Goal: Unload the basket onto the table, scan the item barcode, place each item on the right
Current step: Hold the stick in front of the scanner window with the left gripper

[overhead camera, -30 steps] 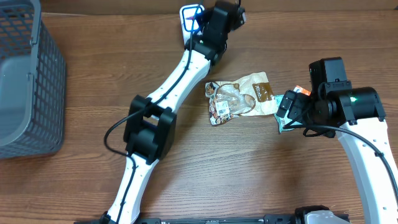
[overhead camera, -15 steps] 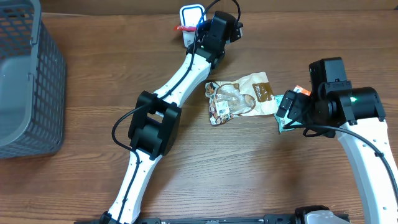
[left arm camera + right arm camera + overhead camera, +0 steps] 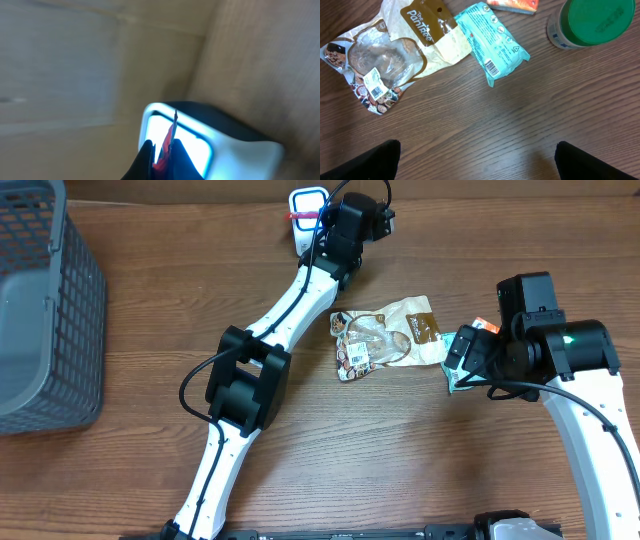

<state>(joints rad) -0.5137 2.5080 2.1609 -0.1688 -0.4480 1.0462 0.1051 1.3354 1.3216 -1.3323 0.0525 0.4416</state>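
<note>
The scanner (image 3: 306, 202), a white box with a glowing blue window, stands at the table's far edge. My left gripper (image 3: 322, 216) is shut on the item (image 3: 299, 216), a thin red packet, and holds it just in front of that window. In the left wrist view the item (image 3: 170, 136) shows edge-on between the black fingertips of the left gripper (image 3: 161, 148), with the scanner (image 3: 235, 152) lit right behind it. No barcode shows on it. My right gripper (image 3: 477, 146) hangs open over bare wood with nothing between its fingers, and sits at mid-right (image 3: 462, 362) in the overhead view.
A brown and white pastry bag (image 3: 415, 35) and a teal pack (image 3: 492, 40) with a barcode lie ahead of the right gripper. A green-lidded tub (image 3: 592, 22) and an orange pack (image 3: 515, 4) lie beyond. A grey basket (image 3: 40, 300) stands at far left.
The left wrist has turned, so the red item now shows in front of the scanner window and has come down slightly. The right arm has not moved.
</note>
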